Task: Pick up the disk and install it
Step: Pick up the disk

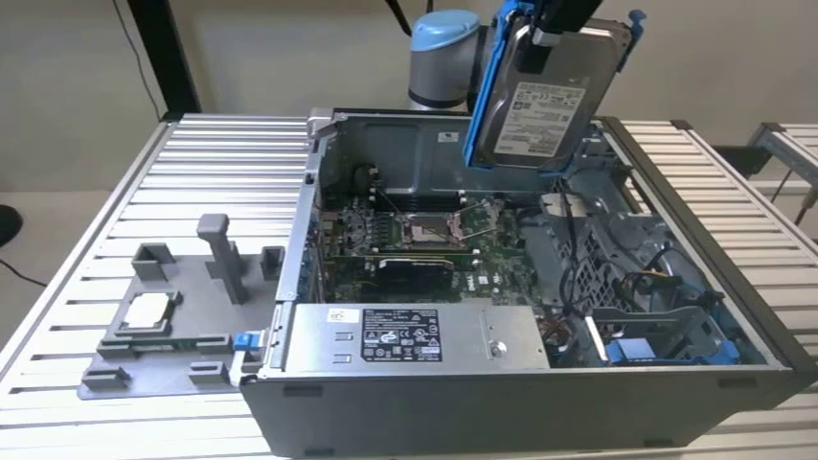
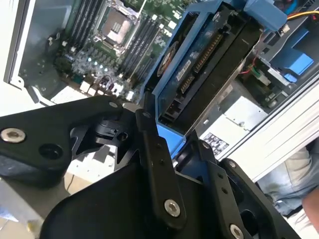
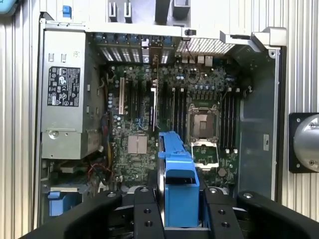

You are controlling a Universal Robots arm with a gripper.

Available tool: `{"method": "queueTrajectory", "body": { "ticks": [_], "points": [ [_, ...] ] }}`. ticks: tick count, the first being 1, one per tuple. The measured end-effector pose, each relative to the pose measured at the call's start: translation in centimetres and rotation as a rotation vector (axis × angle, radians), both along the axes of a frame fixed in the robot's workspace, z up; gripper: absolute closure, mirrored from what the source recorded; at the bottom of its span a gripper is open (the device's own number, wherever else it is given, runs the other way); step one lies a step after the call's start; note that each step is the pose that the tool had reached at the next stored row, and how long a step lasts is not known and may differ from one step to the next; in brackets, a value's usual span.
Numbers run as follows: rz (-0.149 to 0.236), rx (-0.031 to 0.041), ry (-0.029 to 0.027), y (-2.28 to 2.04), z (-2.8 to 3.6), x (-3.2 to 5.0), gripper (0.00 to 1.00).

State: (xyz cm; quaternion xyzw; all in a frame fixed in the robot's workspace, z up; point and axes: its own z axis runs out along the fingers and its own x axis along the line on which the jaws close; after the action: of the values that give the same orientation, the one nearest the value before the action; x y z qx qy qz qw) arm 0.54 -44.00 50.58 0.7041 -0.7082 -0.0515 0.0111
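The disk [image 1: 543,105], a silver-grey drive with a white label in a bright blue bracket, hangs upright in the air over the back of the open computer case [image 1: 754,316]. My gripper [image 1: 553,29] is shut on its top edge. In the first wrist view the blue bracket of the disk [image 3: 177,174] sits edge-on between the two black fingers of my gripper [image 3: 178,195], above the motherboard. In the second wrist view the disk [image 2: 209,64] shows its dark connector edge, clamped by my gripper [image 2: 172,132].
Inside the case lie the motherboard with its CPU socket [image 1: 428,230], a grey power supply [image 1: 409,335] and a blue drive bay [image 1: 652,345]. A grey fixture plate [image 1: 115,374] with a small chip [image 1: 147,311] sits at the exterior view's left. A person's leg [image 2: 294,184] stands nearby.
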Motion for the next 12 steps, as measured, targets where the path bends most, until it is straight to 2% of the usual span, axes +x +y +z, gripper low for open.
{"method": "queueTrajectory", "body": {
  "ticks": [6,12],
  "points": [
    [0.0,0.0001,0.0,-1.01,0.0,1.03,1.0],
    [0.0,0.0,0.0003,-2.25,0.0,2.25,1.0]
  ]
}}
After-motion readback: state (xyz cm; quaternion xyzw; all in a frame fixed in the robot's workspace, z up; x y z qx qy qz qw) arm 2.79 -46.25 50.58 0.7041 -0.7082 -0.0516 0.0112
